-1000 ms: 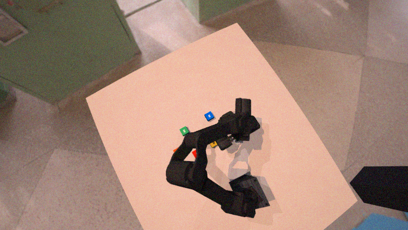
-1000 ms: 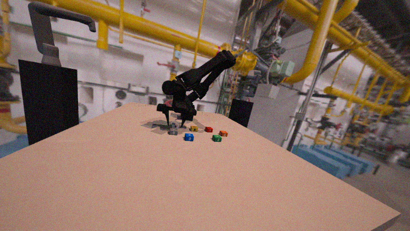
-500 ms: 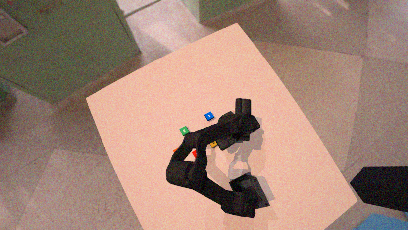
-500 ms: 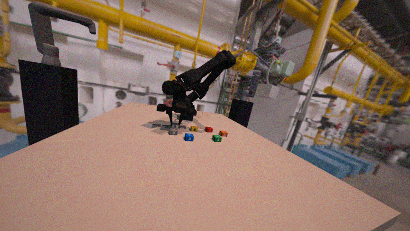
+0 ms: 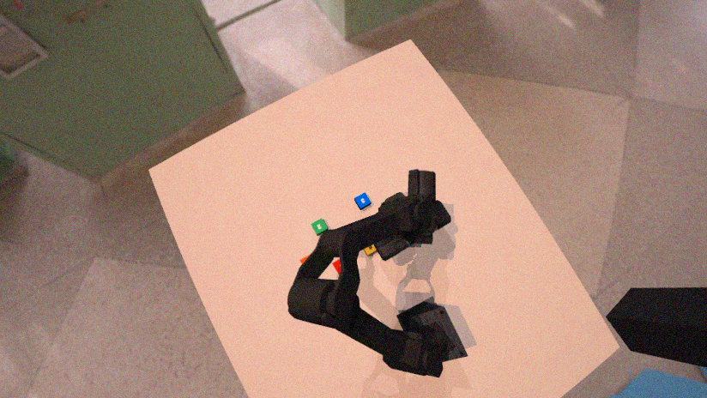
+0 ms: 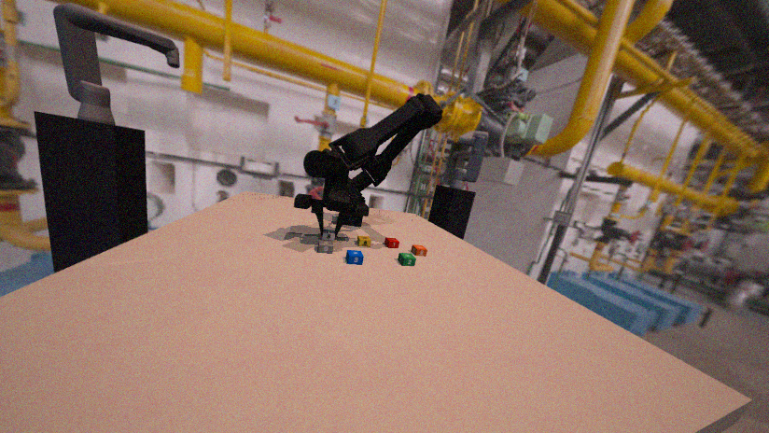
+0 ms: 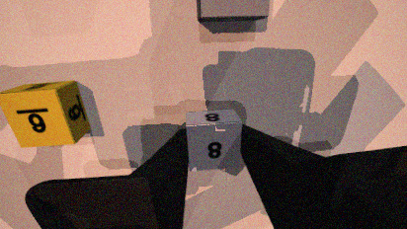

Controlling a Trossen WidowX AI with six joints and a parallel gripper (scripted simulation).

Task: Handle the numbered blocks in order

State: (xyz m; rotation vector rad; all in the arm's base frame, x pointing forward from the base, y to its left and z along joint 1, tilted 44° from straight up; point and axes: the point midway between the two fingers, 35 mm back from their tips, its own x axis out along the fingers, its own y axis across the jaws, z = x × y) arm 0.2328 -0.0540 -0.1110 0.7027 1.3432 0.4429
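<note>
My gripper (image 6: 329, 234) (image 7: 211, 133) is low at the table, its fingers against both sides of a pale grey block (image 7: 214, 160) with the digit 8. It is shut on that block; no lift shows. A yellow block (image 5: 370, 250) (image 6: 364, 241) (image 7: 37, 118) with an underlined 6 stands left of it in the wrist view. A darker grey block (image 6: 324, 247) (image 7: 233, 9), digit not legible, is at the wrist view's top edge. A blue 3 block (image 5: 362, 201) (image 6: 354, 258), green 2 block (image 5: 318, 226) (image 6: 407, 259), red 1 block (image 6: 392, 243) and orange block (image 6: 419, 250), digit unclear, stand apart.
The arm (image 5: 323, 301) (image 6: 370, 139) arches over the table (image 5: 276, 147) (image 6: 322, 343) and partly hides the red and orange blocks in the top view. The yellow block is the nearest neighbour on the wrist view's left side.
</note>
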